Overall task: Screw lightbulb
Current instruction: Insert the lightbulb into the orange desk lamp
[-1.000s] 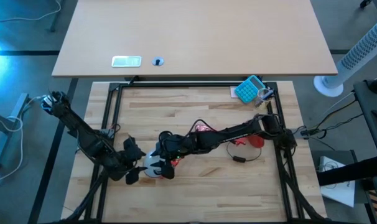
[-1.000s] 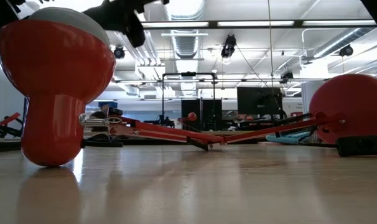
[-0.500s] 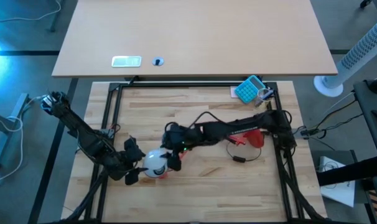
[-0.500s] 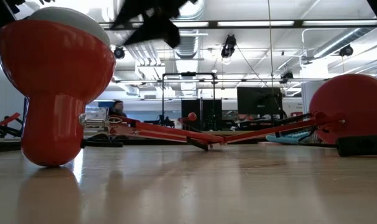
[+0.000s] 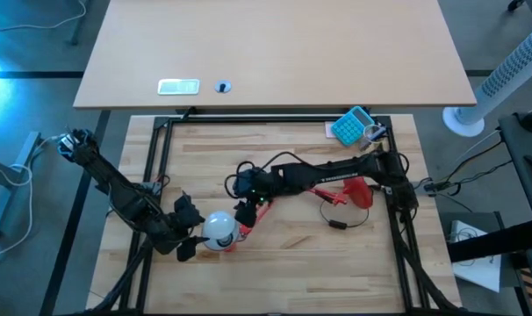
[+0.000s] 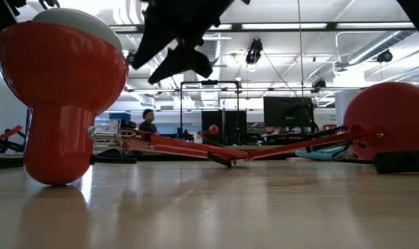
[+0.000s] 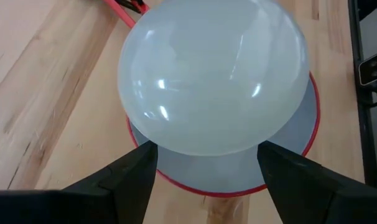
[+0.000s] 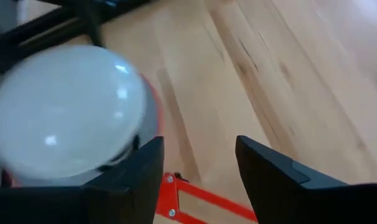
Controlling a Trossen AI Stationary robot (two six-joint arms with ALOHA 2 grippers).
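Lightbulb (image 5: 219,226) seated dome-up in red lamp shade (image 6: 61,90) left of table's middle, left gripper (image 5: 189,237) straddling shade, jaws apart, grip on it unclear, right gripper (image 5: 245,214) just beside bulb, clear of it, jaws apart, empty.

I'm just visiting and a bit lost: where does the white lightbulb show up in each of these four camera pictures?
High view: lightbulb, lower left of centre, beside the left gripper.
Low view: only a grey-white dome atop the red lamp shade, far left.
Left wrist view: fills the upper middle.
Right wrist view: left side.
Shared landmark: the red lamp shade under the bulb, showing as a red rim in both wrist views.
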